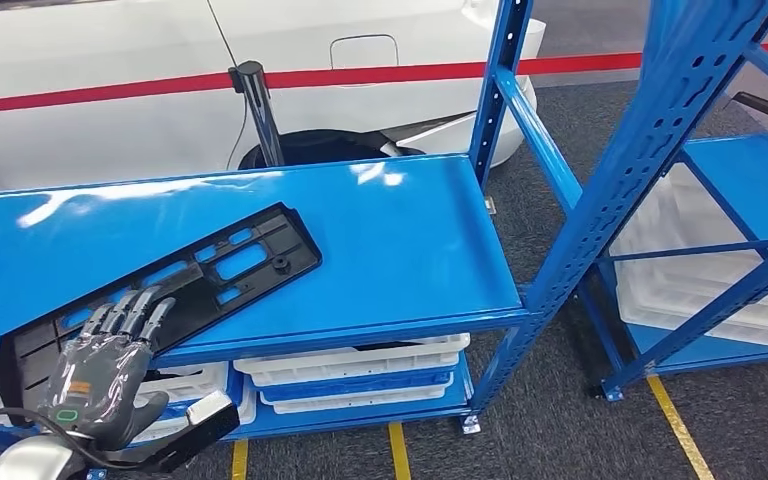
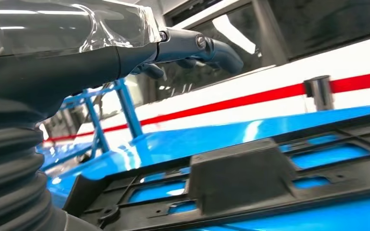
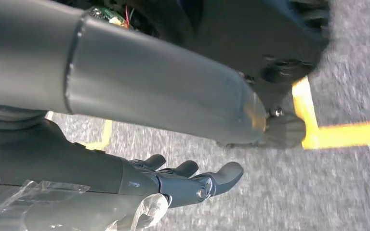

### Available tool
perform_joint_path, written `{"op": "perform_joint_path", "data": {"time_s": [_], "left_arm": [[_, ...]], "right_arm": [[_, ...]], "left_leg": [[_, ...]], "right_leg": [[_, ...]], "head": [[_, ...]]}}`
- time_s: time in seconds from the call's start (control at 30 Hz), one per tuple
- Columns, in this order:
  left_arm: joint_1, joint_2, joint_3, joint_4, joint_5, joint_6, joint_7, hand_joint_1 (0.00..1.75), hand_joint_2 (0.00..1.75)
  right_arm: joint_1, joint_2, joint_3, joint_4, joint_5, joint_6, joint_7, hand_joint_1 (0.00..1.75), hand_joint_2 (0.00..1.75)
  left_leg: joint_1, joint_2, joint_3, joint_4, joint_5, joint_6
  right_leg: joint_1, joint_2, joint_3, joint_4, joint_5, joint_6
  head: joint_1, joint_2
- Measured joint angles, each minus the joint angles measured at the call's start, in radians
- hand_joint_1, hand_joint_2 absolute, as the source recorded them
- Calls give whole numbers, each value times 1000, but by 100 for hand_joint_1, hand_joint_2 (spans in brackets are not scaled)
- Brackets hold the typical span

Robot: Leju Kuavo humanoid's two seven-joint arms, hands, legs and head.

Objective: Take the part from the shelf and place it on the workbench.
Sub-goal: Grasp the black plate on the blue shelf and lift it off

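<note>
Left robot hand (image 1: 100, 370), fingers extended and spread, hovers over the near end of one black plastic part (image 1: 190, 285); contact cannot be told. One part lies flat on the blue shelf (image 1: 400, 240). Right robot hand (image 3: 188, 183) hangs open, empty, above grey floor (image 3: 289, 192).

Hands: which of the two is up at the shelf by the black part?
The left hand, fingers spread over the black part's near end on the blue shelf. The right hand hangs over the floor.
</note>
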Motion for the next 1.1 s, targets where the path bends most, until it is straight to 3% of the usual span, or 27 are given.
{"op": "perform_joint_path", "data": {"time_s": [0.03, 0.07, 0.1, 0.17, 0.23, 0.27, 0.37, 0.43, 0.5, 0.57, 0.6, 0.63, 0.7, 0.73, 0.77, 0.9, 0.97, 1.03, 1.07, 1.1], "left_arm": [[16, -3, 12, 0, 0, 7, 0, 0, 175], [33, -6, 25, 0, -2, 14, 0, 0, 175], [49, -9, 38, 0, -5, 21, 0, 0, 175], [81, -16, 69, 0, -17, 33, 0, 0, 175], [109, -21, 102, 1, -27, 42, 0, 0, 175], [122, -23, 119, 1, -26, 46, 0, 0, 175], [157, -28, 165, 5, -10, 65, 0, 0, 175], [179, -32, 195, 10, 12, 84, 0, 0, 175], [197, -35, 220, 19, 42, 105, 0, 0, 175], [213, -41, 236, 34, 71, 124, 0, 0, 175], [219, -44, 242, 43, 83, 132, 0, 0, 175], [224, -46, 247, 52, 93, 140, 0, 0, 175], [235, -50, 259, 71, 104, 154, 0, 0, 175], [240, -51, 265, 80, 106, 159, 0, 0, 175], [245, -53, 271, 90, 107, 163, 0, 0, 175], [262, -60, 292, 128, 118, 173, 0, 0, 175], [267, -64, 301, 144, 128, 184, 1, 0, 175], [272, -69, 307, 165, 142, 202, 1, 0, 175], [275, -71, 309, 177, 149, 212, 1, 0, 175], [277, -74, 311, 188, 156, 222, 1, 0, 175]], "right_arm": [[0, 0, 0, 0, -2, 0, 0, 0, 0], [1, 0, 0, 0, -4, 0, 1, 0, 0], [1, 0, 0, 0, -6, 0, 1, 0, 0], [2, -1, 0, 0, -7, 0, 1, 0, 0], [1, -2, -2, 0, -8, -1, 1, 0, 0], [1, -3, -2, 0, -8, -2, 2, 0, 0], [0, -2, -3, 0, -8, -3, 2, 0, 0], [0, -3, -3, 0, -8, -4, 3, 0, 0], [0, -4, -4, 0, -8, -4, 4, 0, 0], [1, -4, -3, 0, -8, -4, 4, 0, 0], [1, -4, -3, 0, -8, -4, 4, 0, 0], [0, -4, -3, 0, -7, -3, 4, 0, 0], [0, -4, -3, 0, -6, -3, 4, 0, 0], [-1, -4, -3, 0, -6, -3, 4, 0, 0], [-2, -4, -3, 0, -6, -3, 4, 0, 0], [-3, -7, -3, 0, -4, -3, 4, 0, 0], [-3, -8, -3, 0, -4, -3, 5, 0, 0], [-1, -8, -3, 0, -4, -3, 7, 0, 0], [-1, -8, -3, 0, -4, -3, 9, 0, 0], [0, -8, -2, 0, -4, -3, 10, 0, 0]], "left_leg": [[-1, 0, 0, 0, 0, 1], [-2, 1, -1, 0, 0, 1], [-3, 0, 0, 0, -1, 1], [-3, -2, 4, 1, -3, -1], [-8, -3, 5, 4, -7, -8], [-10, -3, 5, 4, -9, -12], [-8, -3, 4, 9, -14, -26], [-3, -3, -22, 69, -52, -39], [0, -3, -86, 204, -118, -49], [2, -3, -140, 311, -151, -54], [3, -3, -141, 311, -139, -53], [2, -3, -122, 267, -110, -49], [-1, -3, -51, 115, -40, -39], [-5, -3, -24, 55, -19, -33], [-8, -3, -11, 23, -10, -29], [-12, -2, -8, 8, -4, -3], [-10, -1, -7, 5, 0, 9], [-12, 0, -8, 5, 0, 14], [-14, -1, -8, 5, -1, 15], [-15, -2, -8, 5, -1, 15]], "right_leg": [[0, 0, -32, 66, -25, 1], [0, 0, -49, 100, -29, 1], [0, 0, -44, 90, -13, 1], [0, -1, 19, -39, 58, -4], [2, 0, 81, -168, 105, -12], [3, 0, 93, -196, 111, -16], [4, 0, 93, -205, 115, -30], [1, -1, 94, -208, 118, -39], [2, -3, 92, -208, 119, -42], [5, -5, 92, -208, 118, -43], [6, -5, 93, -208, 118, -43], [7, -6, 94, -208, 117, -42], [9, -5, 98, -208, 115, -39], [11, -5, 98, -208, 114, -36], [12, -5, 99, -208, 113, -32], [9, -5, 94, -193, 99, -13], [8, -5, 55, -103, 44, -8], [9, -5, -13, 40, -21, -8], [9, -5, -36, 86, -34, -8], [9, -5, -41, 96, -27, -10]], "head": [[0, 0], [0, 0], [0, 0], [0, 0], [0, 0], [0, 0], [0, 0], [-2, 0], [-4, 0], [-4, 0], [-5, 0], [-5, 0], [-5, 0], [-4, 0], [-4, 0], [-3, 0], [-2, 0], [-2, 0], [-2, 0], [-2, 0]]}}
